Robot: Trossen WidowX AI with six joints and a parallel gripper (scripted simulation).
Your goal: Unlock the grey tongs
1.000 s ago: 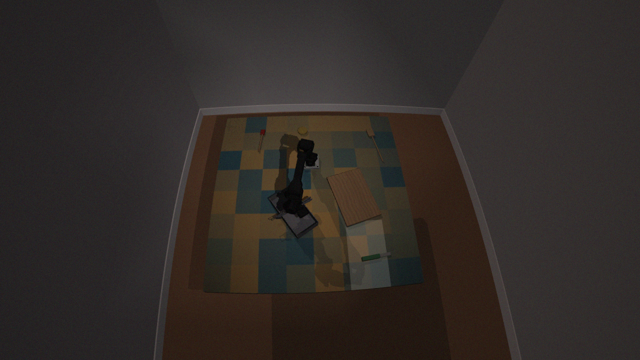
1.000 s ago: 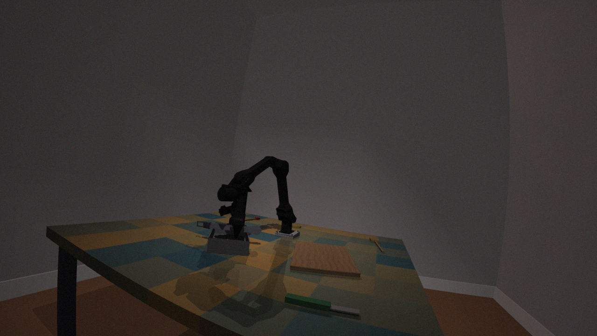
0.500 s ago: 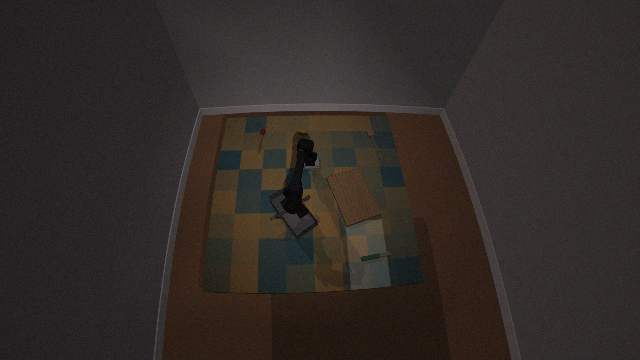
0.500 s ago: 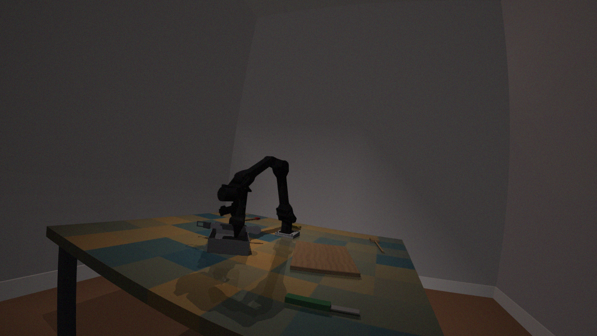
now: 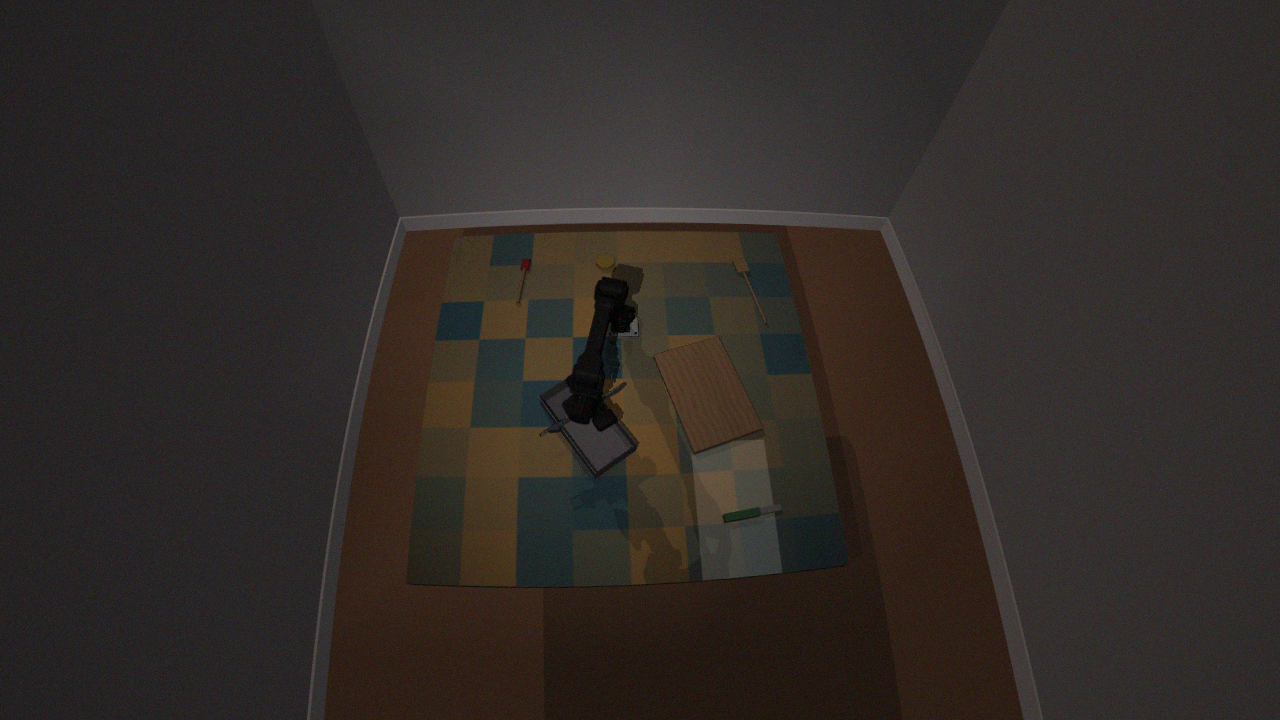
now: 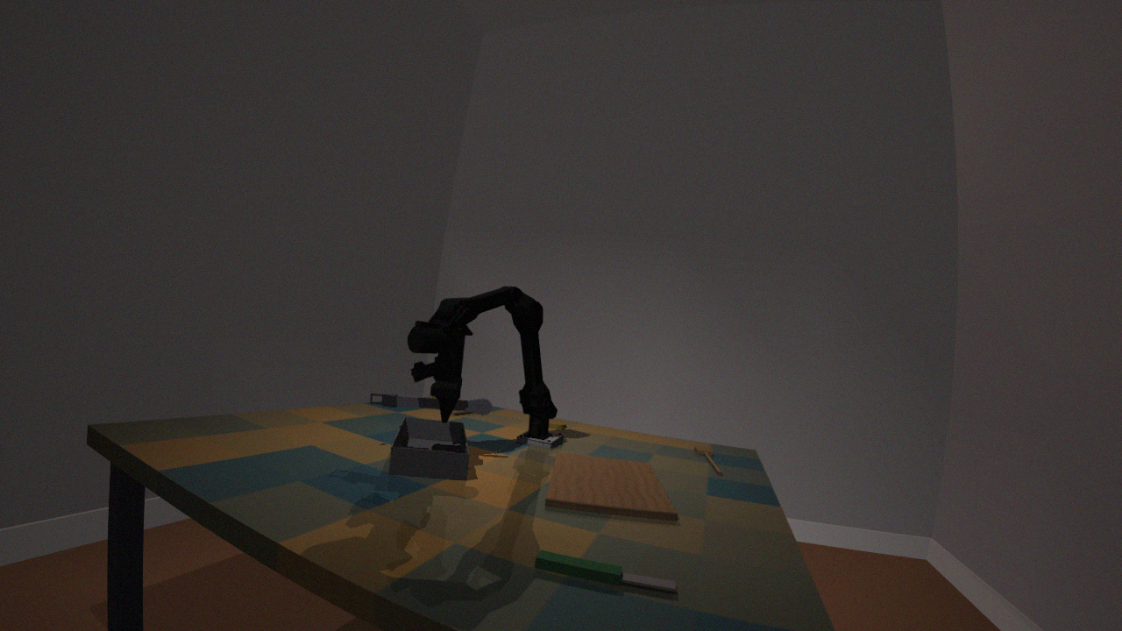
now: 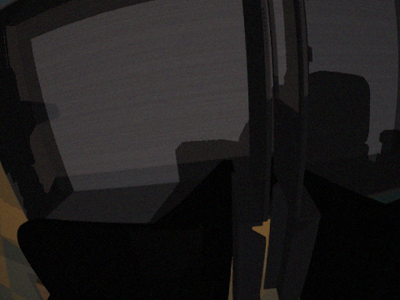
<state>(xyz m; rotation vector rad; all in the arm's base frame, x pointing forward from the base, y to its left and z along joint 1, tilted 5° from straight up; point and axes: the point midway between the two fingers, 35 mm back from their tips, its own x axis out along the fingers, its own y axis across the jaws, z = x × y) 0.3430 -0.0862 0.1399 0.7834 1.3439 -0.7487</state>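
The grey tongs [image 5: 614, 392] [image 6: 479, 405] [image 7: 250, 250] are roughly level a little above the roasting tin. They lie crosswise over it, with both ends past its sides. Their arms are close together in the wrist view. My gripper [image 6: 445, 418] [image 7: 249, 169] points down and is shut on the tongs near their middle; the arm hides its fingertips in the top view. The grey tin [image 5: 604, 445] [image 6: 429, 463] [image 7: 146, 104] is below. The wooden board [image 5: 707, 394] [image 6: 607, 485] lies flat on the table to the right of the tin, with nothing on it. The lock itself cannot be made out.
A green-handled tool [image 5: 741, 515] [image 6: 578, 566] lies near the front edge, beyond the board. A wooden spatula [image 5: 741, 265] lies at the back right. A red-headed tool [image 5: 525, 264] and a yellow disc [image 5: 605, 260] are at the back, behind or left of the arm's base.
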